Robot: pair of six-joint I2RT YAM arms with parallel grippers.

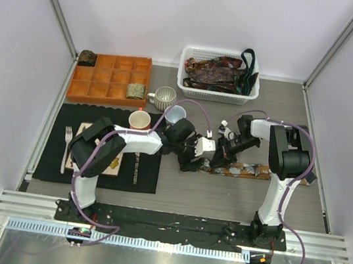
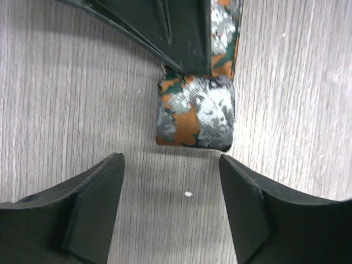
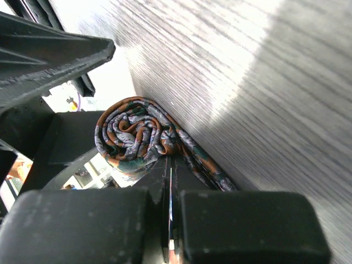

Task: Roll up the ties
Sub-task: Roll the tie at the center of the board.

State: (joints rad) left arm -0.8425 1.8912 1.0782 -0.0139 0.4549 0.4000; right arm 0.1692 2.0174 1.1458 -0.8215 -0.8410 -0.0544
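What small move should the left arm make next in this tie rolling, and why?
Probably ease the left gripper forward and close on the coil. Its jaws stand open just short of the coil, the right gripper is shut beside it, and a length of tie lies unrolled.

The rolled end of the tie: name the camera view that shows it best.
Right wrist: the coil faces the lens, its spiral layers plain. Left wrist shows only its outer wrap from above. In top external it is small and partly covered, at the flat tail's left end.
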